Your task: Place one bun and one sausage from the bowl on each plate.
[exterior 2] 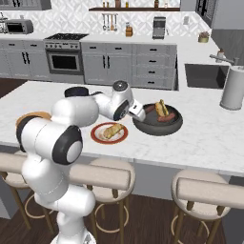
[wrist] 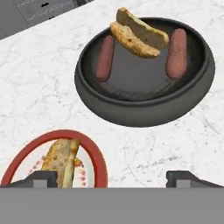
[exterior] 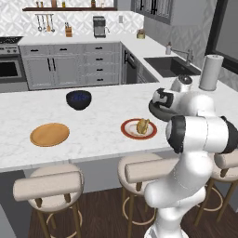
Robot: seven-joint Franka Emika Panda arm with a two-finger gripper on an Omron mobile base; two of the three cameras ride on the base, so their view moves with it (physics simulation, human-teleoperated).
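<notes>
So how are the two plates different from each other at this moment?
The red-rimmed plate has a cream centre, while the orange plate is plain and wood-like. The red-rimmed plate holds a bun; the orange plate holds nothing. The red-rimmed plate lies near the dark bowl; the orange plate lies far from it. Both are round, flat, similar in size.

My arm (exterior 2: 71, 124) is glossy white, built of fat rounded segments with dark grey-black bands at the joints. I see two small dark finger tips (wrist: 43, 177), blocky and matte.

The white arm folds forward at the elbow, wrist angled downward. Its end effector (wrist: 112, 177) hangs empty, dark fingertips (wrist: 43, 178) spread wide apart.
</notes>
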